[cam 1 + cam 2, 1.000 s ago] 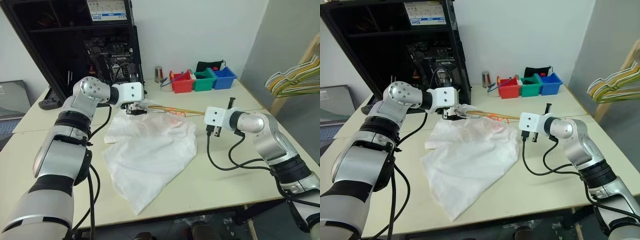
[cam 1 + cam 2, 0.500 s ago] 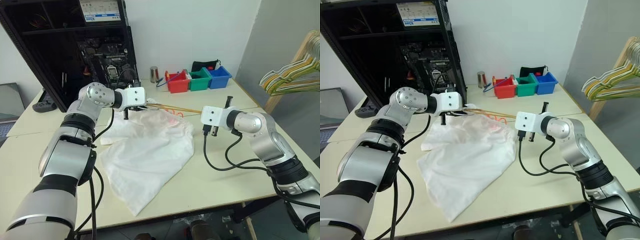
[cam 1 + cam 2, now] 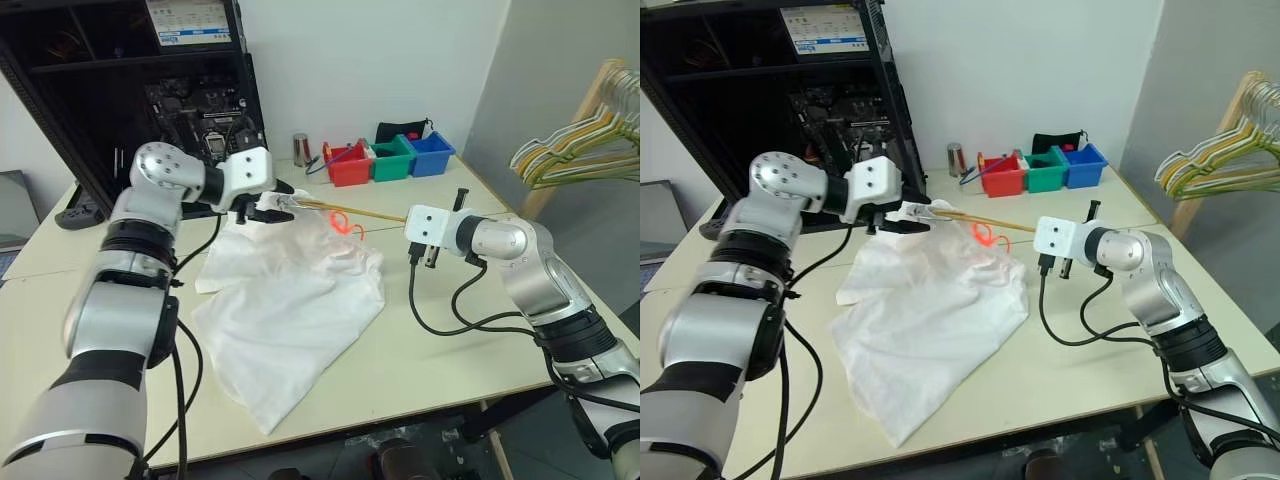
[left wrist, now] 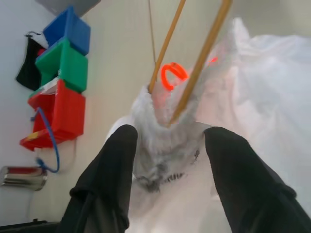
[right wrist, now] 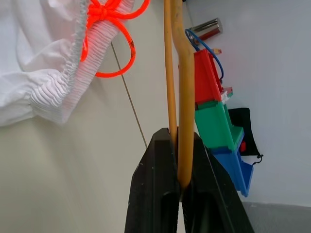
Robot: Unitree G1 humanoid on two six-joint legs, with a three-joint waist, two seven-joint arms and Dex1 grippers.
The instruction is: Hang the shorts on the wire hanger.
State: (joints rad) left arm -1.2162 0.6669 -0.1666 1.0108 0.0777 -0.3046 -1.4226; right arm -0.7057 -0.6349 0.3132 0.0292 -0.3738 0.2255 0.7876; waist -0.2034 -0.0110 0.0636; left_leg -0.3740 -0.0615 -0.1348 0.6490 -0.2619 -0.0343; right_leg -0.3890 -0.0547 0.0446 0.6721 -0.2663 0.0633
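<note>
The left pincer (image 4: 167,155) has reopened and lifted slightly, straddling the gathered waistband of the large white thin-fabric shorts (image 3: 290,300) spread mid-table, now threaded onto the thin golden-tan wire hanger (image 3: 350,212) clenched by the right pincer (image 5: 177,160), so hanging is only begun.

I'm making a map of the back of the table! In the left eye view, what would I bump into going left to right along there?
Black computer rack → small metal can → red bin → green bin → blue bin.
</note>
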